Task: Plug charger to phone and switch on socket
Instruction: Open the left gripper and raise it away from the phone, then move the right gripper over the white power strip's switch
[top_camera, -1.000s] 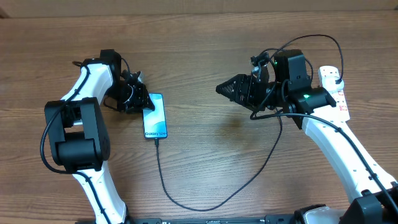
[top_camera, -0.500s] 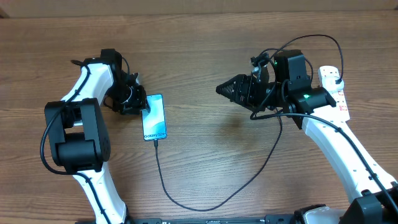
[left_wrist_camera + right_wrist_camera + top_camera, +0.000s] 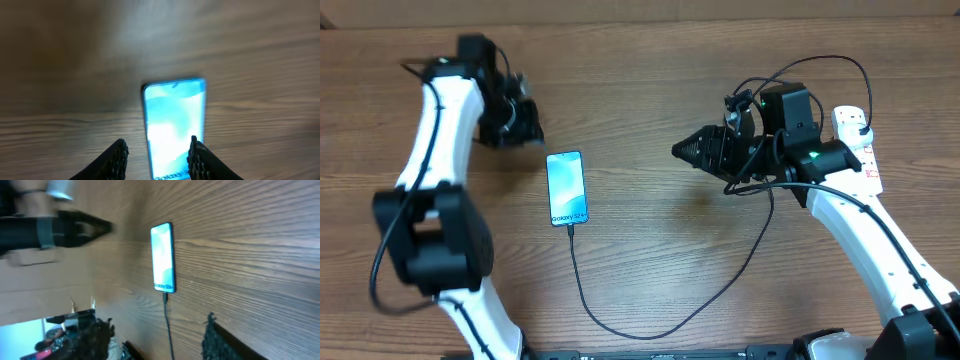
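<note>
Wood table point(image 3: 650, 60): brown grained surface that carries every item below.
Phone point(image 3: 567, 187): lies flat, screen up, left of centre on the table. The screen is lit light blue, with "Galaxy S24" printed near its lower end.
Charger point(image 3: 573, 250): thin black cable. Its connector tip sits in the lower end of the Phone. The cable runs toward the near table edge, loops to the right and rises to the right arm point(image 3: 860, 225), where it is lost among the arm's own wiring. The plug end cannot be traced.
Socket point(image 3: 855, 135): white power strip at the far right of the table, partly covered by the right arm. Red markings are visible, but the switch position cannot be read.
Left gripper point(image 3: 157, 152): in the overhead view it sits up and to the left of the Phone, not touching it. The fingers are spread with nothing between them. The wrist view is blurred and shows the lower end of the Phone beneath the gap.
Right gripper point(image 3: 678, 150): between Phone and Socket, well apart from the Phone, with its tips pointing toward it. The wrist view shows the fingers wide apart and holding nothing.
</note>
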Tool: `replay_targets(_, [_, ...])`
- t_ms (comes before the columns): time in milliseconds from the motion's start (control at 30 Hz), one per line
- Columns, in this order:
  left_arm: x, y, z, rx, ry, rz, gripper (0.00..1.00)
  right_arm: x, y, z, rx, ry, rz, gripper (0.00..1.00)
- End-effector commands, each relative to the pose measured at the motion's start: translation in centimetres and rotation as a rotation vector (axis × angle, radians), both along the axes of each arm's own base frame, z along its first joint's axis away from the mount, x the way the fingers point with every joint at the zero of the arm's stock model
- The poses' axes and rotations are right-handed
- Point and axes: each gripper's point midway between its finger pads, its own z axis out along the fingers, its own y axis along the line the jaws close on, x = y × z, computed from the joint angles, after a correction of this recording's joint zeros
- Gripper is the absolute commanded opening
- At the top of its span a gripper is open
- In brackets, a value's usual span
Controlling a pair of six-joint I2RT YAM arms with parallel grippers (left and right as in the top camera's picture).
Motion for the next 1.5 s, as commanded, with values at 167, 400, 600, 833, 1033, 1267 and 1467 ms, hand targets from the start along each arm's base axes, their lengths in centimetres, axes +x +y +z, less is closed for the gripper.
replay_targets(167, [-1.6, -1.1, 15.9, -0.041, -0.393, -0.002, 0.46, 1.7, -6.7, 1.2, -0.07, -0.028, -0.13, 0.37])
replay_targets(400, [-3.9, -1.2, 19.8, -0.03, -0.486, -0.004, 0.81, 1.7, -14.1, 2.3, -0.115, 0.009, -0.272, 0.11])
replay_targets(600, [-3.8, -1.2, 19.7, -0.029, -0.484, -0.004, 1.0, 1.2, -23.0, 3.1, -0.124, 0.042, -0.507, 0.04])
replay_targets(833, [-3.8, -1.2, 19.7, -0.029, -0.484, -0.004, 1.0, 0.3, -32.4, 3.2, -0.126, 0.009, -0.758, 0.04])
replay_targets(1033, [-3.8, -1.2, 19.7, -0.029, -0.484, -0.004, 1.0, 0.6, -37.3, 1.4, -0.06, 0.0, -0.854, 0.04])
replay_targets(1267, [-3.8, -1.2, 19.7, -0.029, -0.484, -0.004, 1.0, 1.9, -40.8, -2.6, 0.004, 0.057, -0.923, 0.04])
replay_targets(1467, [-3.8, -1.2, 19.7, -0.029, -0.484, -0.004, 1.0, 3.0, -42.0, -6.2, 0.032, 0.106, -0.937, 0.04])
